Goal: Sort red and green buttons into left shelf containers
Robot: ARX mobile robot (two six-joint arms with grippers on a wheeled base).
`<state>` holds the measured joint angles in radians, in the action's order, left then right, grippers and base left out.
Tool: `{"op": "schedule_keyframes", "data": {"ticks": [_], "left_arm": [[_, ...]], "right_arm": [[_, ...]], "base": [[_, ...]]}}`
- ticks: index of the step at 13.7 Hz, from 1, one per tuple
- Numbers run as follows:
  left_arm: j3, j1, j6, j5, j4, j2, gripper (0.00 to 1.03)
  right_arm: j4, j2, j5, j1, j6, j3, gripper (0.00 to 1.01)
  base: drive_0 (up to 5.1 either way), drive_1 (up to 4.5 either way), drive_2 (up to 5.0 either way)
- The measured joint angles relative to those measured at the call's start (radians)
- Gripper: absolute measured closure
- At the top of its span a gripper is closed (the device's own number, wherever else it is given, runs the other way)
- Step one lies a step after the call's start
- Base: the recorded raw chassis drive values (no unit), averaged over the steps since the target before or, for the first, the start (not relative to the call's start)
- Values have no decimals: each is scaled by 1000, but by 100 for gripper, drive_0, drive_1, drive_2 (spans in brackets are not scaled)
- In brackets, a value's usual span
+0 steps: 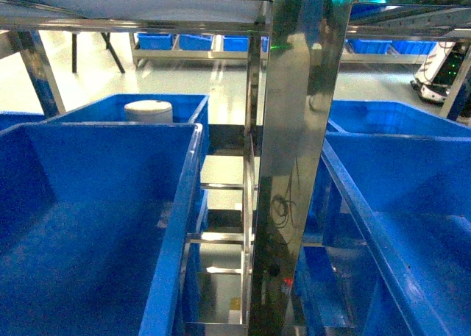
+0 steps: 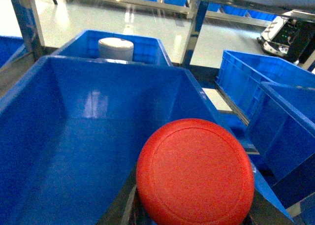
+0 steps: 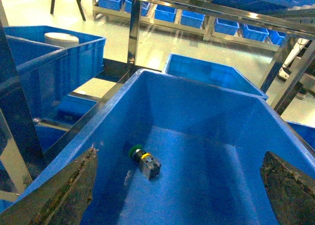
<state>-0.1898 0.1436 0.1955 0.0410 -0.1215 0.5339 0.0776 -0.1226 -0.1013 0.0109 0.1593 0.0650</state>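
Note:
A red button [image 2: 195,173] fills the lower part of the left wrist view, its round cap facing the camera. My left gripper [image 2: 194,219] is shut on it, and only dark finger edges show beside the cap. It hangs above the near right corner of a big blue bin [image 2: 29,87] of the left shelf. In the right wrist view a green button [image 3: 144,161] lies on its side on the floor of another blue bin [image 3: 197,81]. My right gripper [image 3: 177,195] stands open above that bin, its fingers [image 3: 64,195] far apart. Neither gripper shows in the head view.
A shiny steel shelf post [image 1: 294,167] stands between the left bin [image 1: 96,204] and the right bin [image 1: 397,174]. A white roll [image 1: 148,111] sits in the blue bin behind the left one. More blue bins line a far rack [image 3: 197,19].

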Motion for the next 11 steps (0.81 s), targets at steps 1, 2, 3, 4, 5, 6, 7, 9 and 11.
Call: {"op": "schedule_keyframes", "data": {"ticks": [1,2,3,4,5,6,7,9,11], "left_arm": [[0,-46,-9,-46,-21,52,78],[-8,-79,-33,-94,-50,126,78],[-26,-105,-80,-139,-76,223,78],[-33,-124,-127,-180,-117,309,78],[-48,-154,-176,-216,-151,402,78],[-69,-181,-229,-235,-189,492,78],[-95,-203,-274,-248,-240,586,78],[-123,-230,-315,-258,-282,686,78],[-135,-247,-338,-265,-309,742,78]], "right_arm": [[0,0,0,0,0,0,3],[0,0,0,0,0,0,3],[0,0,0,0,0,0,3],[0,0,0,0,0,0,3],[0,0,0,0,0,0,3],[0,0,0,0,0,0,3],[0,0,0,0,0,0,3],[0,0,0,0,0,0,3],[0,0,0,0,0,0,3]], "base": [[0,0,0],[0,0,0],[0,0,0],[0,0,0],[0,0,0],[0,0,0],[0,0,0],[0,0,0],[0,0,0]]}}
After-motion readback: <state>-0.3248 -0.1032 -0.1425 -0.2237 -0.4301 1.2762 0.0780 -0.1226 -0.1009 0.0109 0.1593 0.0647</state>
